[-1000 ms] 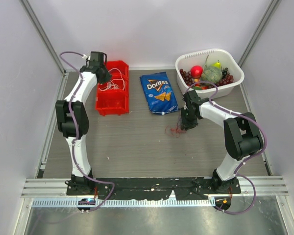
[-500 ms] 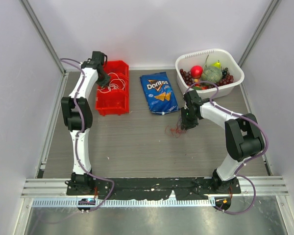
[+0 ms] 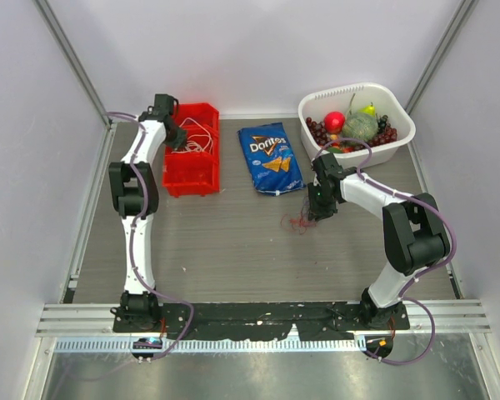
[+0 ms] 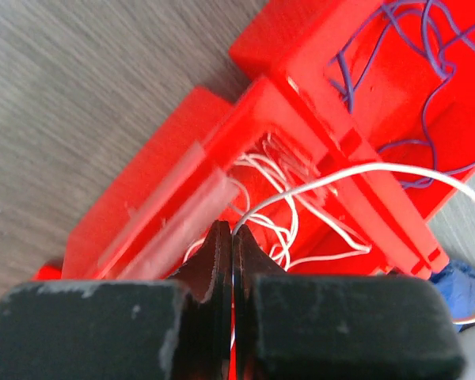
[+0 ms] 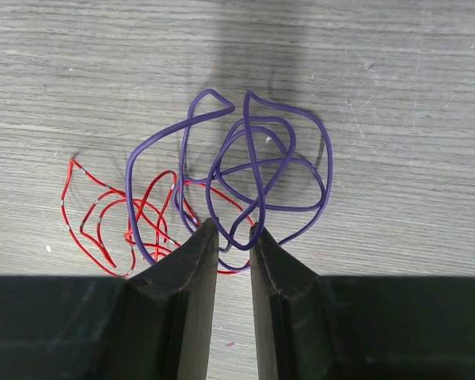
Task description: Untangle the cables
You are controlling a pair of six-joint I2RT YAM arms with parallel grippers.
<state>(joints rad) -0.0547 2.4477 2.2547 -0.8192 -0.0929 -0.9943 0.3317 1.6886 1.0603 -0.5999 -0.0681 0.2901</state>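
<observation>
The left arm (image 3: 135, 187) has been drawing its elbow up toward the red plastic bin (image 3: 192, 167). Its left tool (image 4: 231, 232) is pinching together on a thin white cable (image 4: 356, 169) that is trailing out of the bin. The right tool (image 5: 230, 231) is standing slightly apart, straddling a looped thin purple cable (image 5: 257, 168) that is tangling with a thin red cable (image 5: 129, 235) on the grey wood-grain surface (image 5: 380, 63).

Bright, even overhead light — soft shadows, wrist views blurred up close.

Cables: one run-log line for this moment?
left gripper: shut on white cable over red bin | right gripper: open around purple cable | red cable: overlapping purple
</observation>
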